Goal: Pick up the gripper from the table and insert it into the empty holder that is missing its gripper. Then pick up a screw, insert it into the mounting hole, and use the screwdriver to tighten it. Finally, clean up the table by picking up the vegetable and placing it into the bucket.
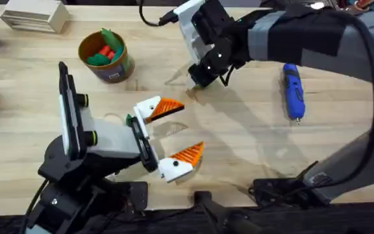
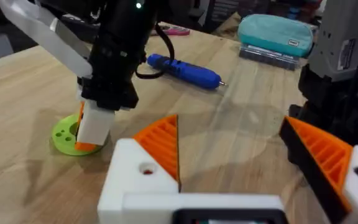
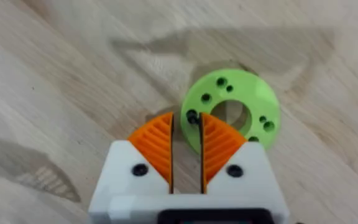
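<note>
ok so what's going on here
The right gripper is down at the green ring on the table, nearly shut on a small dark piece, perhaps a screw. The left gripper rests open nearby, both orange pads in place. The blue screwdriver lies untouched off to the side, and the yellow bucket holds toy vegetables.

screwdriver (image 1: pixel 293 91) right of bucket (image 1: pixel 104 56)

Bright, even light from above on the pale wood table (image 1: pixel 252 143). Soft grey shadows at center of overhead view and upper part of right wrist view. Right arm (image 1: pixel 317 32) at upper right looks dark, slightly blurred. Bkgd in left wrist view soft.
</note>
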Tool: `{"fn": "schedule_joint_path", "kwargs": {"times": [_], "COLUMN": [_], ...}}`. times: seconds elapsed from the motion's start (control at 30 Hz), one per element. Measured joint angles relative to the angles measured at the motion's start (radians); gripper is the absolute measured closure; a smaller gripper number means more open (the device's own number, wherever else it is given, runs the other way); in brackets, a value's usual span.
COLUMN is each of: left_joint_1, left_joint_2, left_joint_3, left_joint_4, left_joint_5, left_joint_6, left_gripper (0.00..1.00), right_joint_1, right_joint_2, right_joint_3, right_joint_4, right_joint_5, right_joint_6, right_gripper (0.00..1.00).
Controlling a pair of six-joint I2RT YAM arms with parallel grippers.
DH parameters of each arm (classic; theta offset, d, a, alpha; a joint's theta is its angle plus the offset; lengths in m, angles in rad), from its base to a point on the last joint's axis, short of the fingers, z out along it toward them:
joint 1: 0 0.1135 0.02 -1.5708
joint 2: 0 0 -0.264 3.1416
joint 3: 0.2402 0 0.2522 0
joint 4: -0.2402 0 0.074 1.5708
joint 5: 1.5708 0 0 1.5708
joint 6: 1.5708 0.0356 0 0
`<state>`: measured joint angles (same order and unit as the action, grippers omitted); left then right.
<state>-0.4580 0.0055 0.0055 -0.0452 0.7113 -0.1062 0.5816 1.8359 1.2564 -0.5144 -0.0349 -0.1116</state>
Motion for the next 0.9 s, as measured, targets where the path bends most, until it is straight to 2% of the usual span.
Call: {"fn": "schedule_joint_path", "kwargs": {"times": [0.2,0.23,0.3,0.57,0.6,0.9], "left_joint_1": [0.0,0.0,0.0,0.0,0.0,0.0], "left_joint_2": [0.0,0.0,0.0,0.0,0.0,0.0], "left_joint_3": [0.0,0.0,0.0,0.0,0.0,0.0], "left_joint_4": [0.0,0.0,0.0,0.0,0.0,0.0], "left_joint_5": [0.0,0.0,0.0,0.0,0.0,0.0], "left_joint_6": [0.0,0.0,0.0,0.0,0.0,0.0], "left_gripper": [0.014,0.014,0.014,0.013,0.014,0.014], "right_joint_1": [0.001,0.0,0.0,0.0,0.0,0.001], "right_joint_2": [0.003,0.003,0.003,0.003,-0.02,-0.139], "right_joint_3": [0.003,0.003,0.003,0.034,0.08,0.286], "right_joint_4": [0.003,0.005,0.007,-0.053,-0.138,-0.427], "right_joint_5": [-0.004,-0.001,0.002,0.012,0.004,-0.012], "right_joint_6": [-0.001,-0.001,-0.001,-0.001,-0.001,-0.001], "right_gripper": [0.87,0.948,0.99,0.993,0.994,0.994]}}
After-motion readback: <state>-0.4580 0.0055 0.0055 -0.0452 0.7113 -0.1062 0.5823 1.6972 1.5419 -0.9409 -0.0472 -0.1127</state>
